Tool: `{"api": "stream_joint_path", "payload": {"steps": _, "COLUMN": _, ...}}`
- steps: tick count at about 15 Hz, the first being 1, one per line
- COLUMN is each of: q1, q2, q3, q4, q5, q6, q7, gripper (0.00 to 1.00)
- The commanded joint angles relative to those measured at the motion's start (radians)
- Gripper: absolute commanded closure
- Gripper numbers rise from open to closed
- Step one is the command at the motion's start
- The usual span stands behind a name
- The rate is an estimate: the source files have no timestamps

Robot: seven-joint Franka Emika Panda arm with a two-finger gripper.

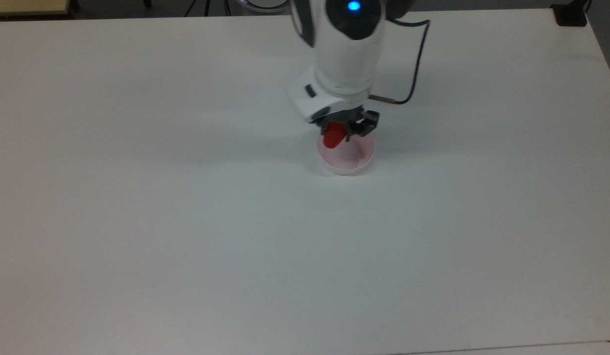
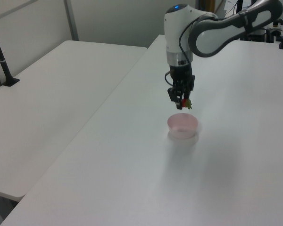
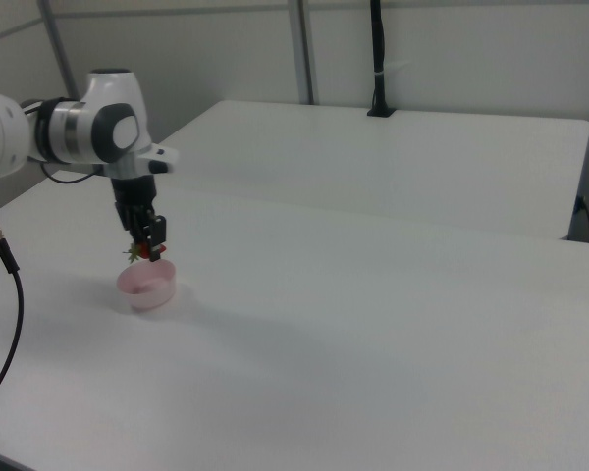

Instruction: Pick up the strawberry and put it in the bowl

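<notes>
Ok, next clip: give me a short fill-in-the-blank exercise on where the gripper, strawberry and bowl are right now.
1. The gripper is shut on the ____.
2. The strawberry hangs above the pink ____, not yet inside it.
3. The bowl stands on the white ____.
4. In the left view, the strawberry's leafy cap is coloured ____.

Missing words: strawberry; bowl; table; green

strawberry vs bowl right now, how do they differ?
The strawberry is glossy red with a green leafy cap; the bowl is pale pink and plain. The strawberry is held in the hand above the table; the bowl sits on it. The strawberry is elongated and smaller, the bowl round and wider.
</notes>
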Motion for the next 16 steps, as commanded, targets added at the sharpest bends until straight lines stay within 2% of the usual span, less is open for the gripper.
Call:
{"api": "stream_joint_path", "payload": {"steps": 1, "q1": 0.047, "q2": -0.005, "q3": -0.011, "q4": -0.012, "q5": 0.001, "q6": -0.015, "q7": 0.018, "gripper": 0.1}}
{"api": "stream_joint_path", "payload": {"steps": 2, "q1": 0.05, "q2": -0.006, "q3": -0.011, "q4": -0.012, "q5": -0.001, "q6": -0.015, "q7": 0.017, "gripper": 0.0}}
{"api": "stream_joint_path", "payload": {"steps": 6, "q1": 0.051, "q2": -0.02, "q3": -0.013, "q4": 0.012, "q5": -0.039, "q6": -0.03, "q7": 0.005, "gripper": 0.0}}
{"api": "stream_joint_path", "payload": {"steps": 8, "q1": 0.042, "q2": -0.058, "q3": -0.016, "q4": 0.016, "q5": -0.068, "q6": -0.08, "q7": -0.107, "gripper": 0.0}}
{"api": "stream_joint_path", "payload": {"steps": 10, "q1": 0.036, "q2": -0.112, "q3": -0.042, "q4": 0.014, "q5": -0.064, "q6": -0.16, "q7": -0.263, "gripper": 0.0}}
{"api": "stream_joint_path", "payload": {"steps": 11, "q1": 0.033, "q2": -0.156, "q3": -0.072, "q4": 0.011, "q5": -0.068, "q6": -0.217, "q7": -0.32, "gripper": 0.0}}
{"api": "stream_joint_path", "payload": {"steps": 16, "q1": 0.034, "q2": -0.301, "q3": -0.184, "q4": -0.012, "q5": -0.058, "q6": -0.297, "q7": -0.347, "gripper": 0.0}}
